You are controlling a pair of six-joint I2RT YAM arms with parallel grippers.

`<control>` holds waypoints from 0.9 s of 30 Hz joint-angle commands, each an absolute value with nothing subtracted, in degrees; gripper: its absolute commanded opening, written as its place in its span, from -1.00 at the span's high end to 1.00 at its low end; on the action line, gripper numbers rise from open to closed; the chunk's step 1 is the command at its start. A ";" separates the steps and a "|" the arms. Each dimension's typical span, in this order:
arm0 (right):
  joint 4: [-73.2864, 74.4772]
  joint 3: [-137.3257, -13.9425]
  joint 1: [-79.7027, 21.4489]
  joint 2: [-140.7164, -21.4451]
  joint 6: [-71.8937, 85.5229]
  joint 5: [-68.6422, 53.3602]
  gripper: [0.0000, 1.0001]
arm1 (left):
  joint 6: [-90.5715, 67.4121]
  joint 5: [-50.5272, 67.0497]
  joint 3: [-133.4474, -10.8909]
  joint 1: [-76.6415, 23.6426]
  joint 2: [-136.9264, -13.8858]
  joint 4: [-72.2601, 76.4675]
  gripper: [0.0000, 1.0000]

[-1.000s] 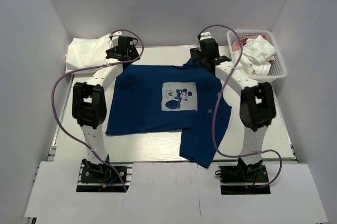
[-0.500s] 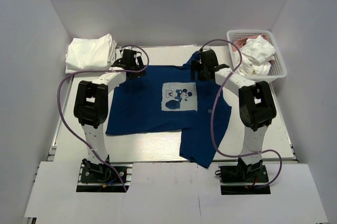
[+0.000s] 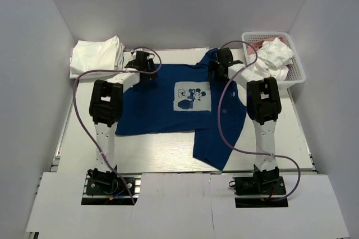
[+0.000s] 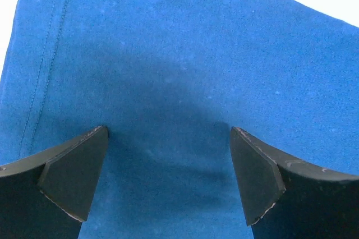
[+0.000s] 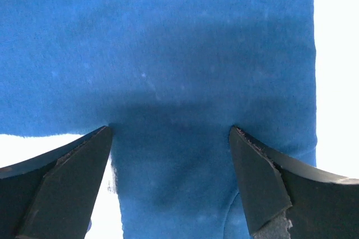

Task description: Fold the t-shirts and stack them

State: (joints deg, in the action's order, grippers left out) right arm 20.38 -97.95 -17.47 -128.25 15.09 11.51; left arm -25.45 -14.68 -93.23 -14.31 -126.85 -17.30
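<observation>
The navy shirt (image 3: pixel 162 110) spread beneath left claw (image 4: pixel 168 163) and right claw (image 5: pixel 171 163)
Both gape, grasping nothing, over its far side by the counter's (image 3: pixel 146 152) far edge; the cloth runs from them toward the near edge, each arm equally close.

The counter (image 3: pixel 162 150) is bare along its near strip and down both sides, so there is passage there; the middle is covered by the flat navy t-shirt (image 3: pixel 162 110), low enough to pass over; a folded white t-shirt (image 3: pixel 95 55) fills the far left corner and the white basket (image 3: pixel 300 65), heaped with cloth, blocks the far right; both arms and their looping purple cables (image 3: pixel 76 99) narrow the side lanes; the left gripper (image 4: pixel 168 149) and right gripper (image 5: pixel 171 149) hang with jaws spread over the navy cloth.
</observation>
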 commanded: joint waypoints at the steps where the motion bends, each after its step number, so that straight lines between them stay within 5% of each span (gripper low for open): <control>1: 26.36 -104.82 -15.12 -134.20 16.44 9.76 -0.81 | -27.16 -12.31 -98.50 -13.89 -131.47 -18.28 -0.99; 7: 29.27 -121.60 -12.66 -142.98 12.24 5.12 -0.81 | -27.69 -11.07 -110.89 -13.89 -138.07 -23.10 -0.99; 11: 28.22 -124.11 -13.97 -138.88 4.85 5.18 -0.81 | -25.75 -11.86 -114.26 -13.89 -133.62 -24.43 -0.99; 15: 21.65 -112.88 -15.91 -123.62 0.79 6.41 -0.81 | -25.22 -13.01 -106.73 -13.89 -122.90 -22.25 -0.99; 20: 10.21 -85.90 -19.42 -101.65 5.16 7.99 -0.81 | -32.67 -21.25 -78.62 -13.89 -97.33 -19.07 -0.99; 27: 4.22 -59.62 -20.74 -84.65 18.45 9.24 -0.81 | -53.95 -34.37 -50.75 -12.66 -72.57 -34.37 -0.99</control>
State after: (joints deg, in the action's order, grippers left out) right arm 7.53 -67.61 -21.26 -86.41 11.33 8.62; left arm -42.92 -27.88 -59.22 -13.17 -78.19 -25.80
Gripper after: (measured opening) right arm 0.905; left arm 0.992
